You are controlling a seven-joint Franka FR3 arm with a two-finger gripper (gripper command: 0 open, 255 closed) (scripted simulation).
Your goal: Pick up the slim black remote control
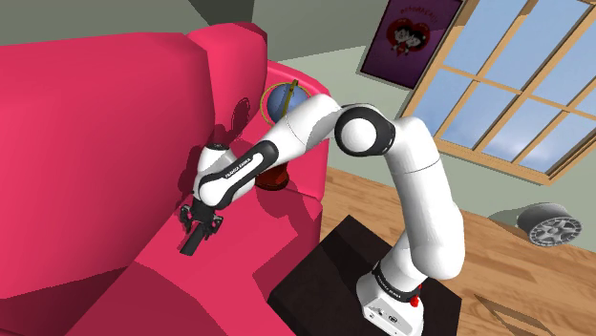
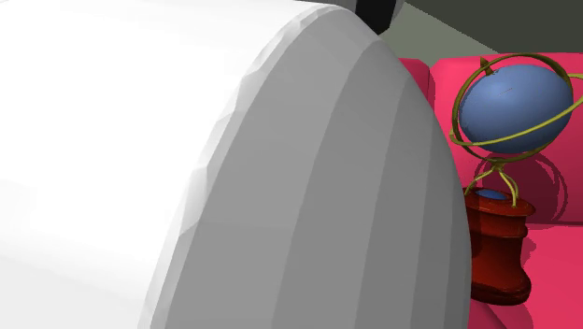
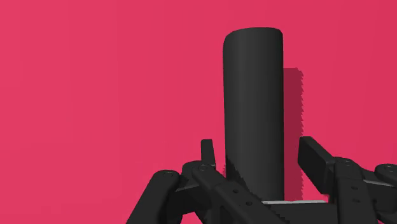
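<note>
On the red sofa, at seven o'clock from the globe, the black remote lies between the end effector's parted fingers. Closing off-centre could push it askew on the cushion.

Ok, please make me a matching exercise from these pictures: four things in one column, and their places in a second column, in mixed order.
Things
1. remote
2. globe
3. poster
4. wheel

Places
A. on the wooden floor
B. on the wall, beside the window
C. standing on the red sofa
D. between the open jaws

Pairs: 1-D, 2-C, 3-B, 4-A.
</note>
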